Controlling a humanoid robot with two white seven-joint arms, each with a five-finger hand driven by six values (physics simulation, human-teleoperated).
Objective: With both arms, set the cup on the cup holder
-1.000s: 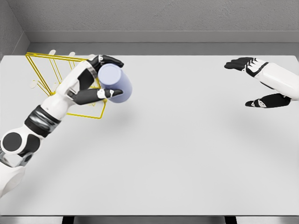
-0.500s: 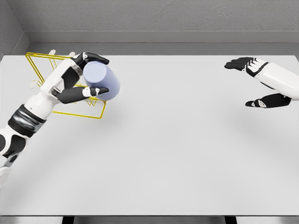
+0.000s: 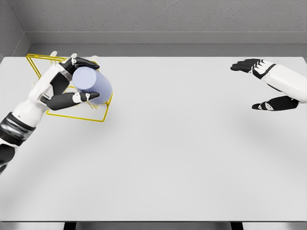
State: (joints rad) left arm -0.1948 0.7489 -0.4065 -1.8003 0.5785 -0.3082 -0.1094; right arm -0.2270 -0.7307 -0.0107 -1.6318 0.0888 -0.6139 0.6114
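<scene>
A pale lavender cup [image 3: 92,86] lies tilted in my left hand [image 3: 76,80], whose fingers are shut around it. The hand holds it over the yellow wire cup holder [image 3: 91,118] at the table's far left. Much of the holder's rack is hidden behind the hand and cup. Whether the cup touches a peg cannot be told. My right hand [image 3: 259,84] hovers open at the far right, well away from the cup, with nothing in it.
The grey table [image 3: 182,153] spreads wide between the two arms. A grey wall [image 3: 158,21] runs along the table's far edge, close behind the holder.
My left hand has carried the cup leftward, from beside the holder's right edge to over it. The right arm has not moved.
</scene>
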